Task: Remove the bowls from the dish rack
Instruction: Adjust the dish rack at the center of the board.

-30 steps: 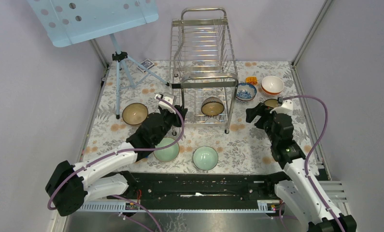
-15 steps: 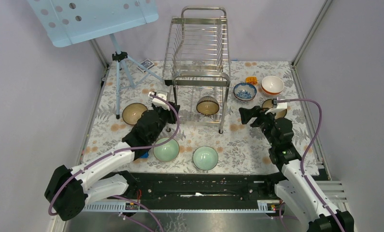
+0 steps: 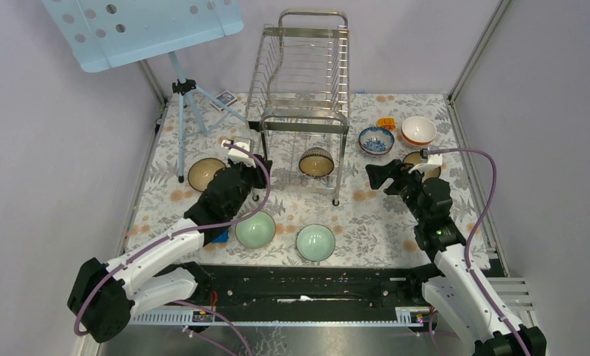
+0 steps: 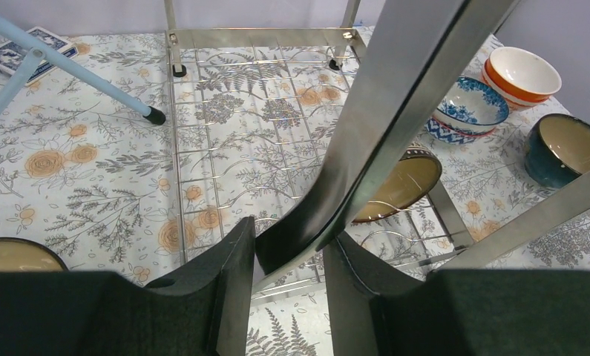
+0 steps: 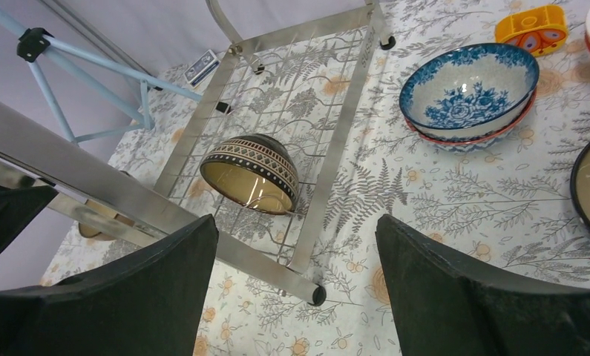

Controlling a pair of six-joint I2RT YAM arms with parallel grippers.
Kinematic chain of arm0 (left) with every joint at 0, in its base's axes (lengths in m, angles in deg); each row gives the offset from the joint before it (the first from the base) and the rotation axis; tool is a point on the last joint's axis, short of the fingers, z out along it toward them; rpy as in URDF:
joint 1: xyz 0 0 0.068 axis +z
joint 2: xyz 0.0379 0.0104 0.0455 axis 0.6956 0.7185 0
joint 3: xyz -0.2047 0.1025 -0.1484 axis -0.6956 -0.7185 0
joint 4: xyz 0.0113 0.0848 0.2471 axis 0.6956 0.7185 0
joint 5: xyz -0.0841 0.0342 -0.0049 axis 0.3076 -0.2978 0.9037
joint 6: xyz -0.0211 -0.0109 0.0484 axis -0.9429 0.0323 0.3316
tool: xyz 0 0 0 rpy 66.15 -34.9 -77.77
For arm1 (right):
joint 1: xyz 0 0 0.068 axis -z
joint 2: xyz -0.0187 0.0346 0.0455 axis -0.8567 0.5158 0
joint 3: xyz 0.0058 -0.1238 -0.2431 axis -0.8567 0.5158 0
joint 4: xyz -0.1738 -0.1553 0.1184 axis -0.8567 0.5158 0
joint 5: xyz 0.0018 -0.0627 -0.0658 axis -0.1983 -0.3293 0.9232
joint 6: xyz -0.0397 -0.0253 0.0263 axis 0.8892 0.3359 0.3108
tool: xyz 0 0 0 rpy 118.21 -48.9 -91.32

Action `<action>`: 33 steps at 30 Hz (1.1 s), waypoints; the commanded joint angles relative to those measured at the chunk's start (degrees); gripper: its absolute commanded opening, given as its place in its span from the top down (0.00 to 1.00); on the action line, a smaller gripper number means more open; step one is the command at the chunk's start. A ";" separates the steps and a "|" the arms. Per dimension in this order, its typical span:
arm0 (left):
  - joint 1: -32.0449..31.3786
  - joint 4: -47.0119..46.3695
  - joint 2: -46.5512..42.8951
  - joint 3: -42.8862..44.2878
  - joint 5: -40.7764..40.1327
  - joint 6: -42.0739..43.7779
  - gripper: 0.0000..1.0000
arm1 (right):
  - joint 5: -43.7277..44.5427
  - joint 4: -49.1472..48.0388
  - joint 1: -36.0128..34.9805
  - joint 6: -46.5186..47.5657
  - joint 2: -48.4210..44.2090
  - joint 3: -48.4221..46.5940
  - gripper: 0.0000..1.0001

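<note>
The steel dish rack (image 3: 303, 74) stands at the middle back. A dark patterned bowl (image 3: 315, 162) leans on edge in its lower tier, also seen as the bowl (image 5: 251, 173) in the right wrist view. My left gripper (image 3: 258, 165) is shut on the dish rack's left front tube (image 4: 395, 96). To the right of the rack's front leg my right gripper (image 3: 377, 176) hangs open and holds nothing. On the mat lie two pale green bowls (image 3: 255, 229) (image 3: 315, 242), a brown bowl (image 3: 205, 173), a blue-and-white bowl (image 3: 376, 139), an orange-white bowl (image 3: 418, 130) and a dark teal bowl (image 3: 418, 159).
A pale blue perforated stand (image 3: 143, 26) on a tripod (image 3: 182, 126) fills the back left. A card deck (image 3: 225, 99) lies behind it, and a small orange toy (image 3: 386, 122) sits beside the blue-and-white bowl. Walls close in both sides.
The rack's near end has swung left with my left gripper on its tube. My right gripper has drifted slightly left after it.
</note>
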State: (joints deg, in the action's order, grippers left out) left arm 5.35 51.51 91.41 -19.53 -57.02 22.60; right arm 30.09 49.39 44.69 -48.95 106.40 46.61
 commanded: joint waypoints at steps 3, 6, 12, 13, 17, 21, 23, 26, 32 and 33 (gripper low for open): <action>3.29 5.33 1.29 1.06 -2.71 -1.63 0.75 | -1.55 -0.34 -0.37 -2.89 -1.70 -0.15 0.15; 3.88 4.43 3.24 1.88 -1.66 -1.05 0.77 | -1.69 0.43 -0.40 -4.86 -3.32 1.02 0.15; 4.17 1.12 8.16 3.67 3.26 0.96 0.85 | -6.77 -0.97 -0.41 -7.98 -5.38 2.11 0.15; 4.18 1.11 8.78 4.12 3.45 1.06 0.86 | -8.60 -2.34 -0.39 -7.62 -5.76 2.44 0.15; 4.18 0.95 9.46 4.18 4.04 0.81 0.86 | -14.63 -8.40 -0.91 -5.64 -6.61 3.61 0.16; 4.20 0.88 8.16 2.88 4.15 0.00 0.84 | -14.48 -13.25 -4.51 -2.71 -3.81 2.63 0.16; 4.18 1.38 7.32 2.40 4.11 -0.33 0.83 | -12.88 -13.64 -8.16 0.58 -0.12 0.23 0.16; 4.18 2.03 6.08 1.76 4.15 -0.75 0.83 | -8.45 -14.04 -12.94 5.58 5.83 -3.63 0.16; 4.19 3.58 4.53 0.95 3.97 -0.48 0.83 | -4.05 -20.94 -14.27 13.05 14.34 -6.38 0.16; 4.18 3.76 4.37 0.86 4.02 -0.50 0.83 | -4.10 -21.94 -14.29 13.73 15.54 -6.82 0.17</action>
State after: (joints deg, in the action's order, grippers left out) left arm 9.26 48.51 97.37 -16.47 -54.18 25.59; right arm 22.29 35.77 30.83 -41.96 118.92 43.07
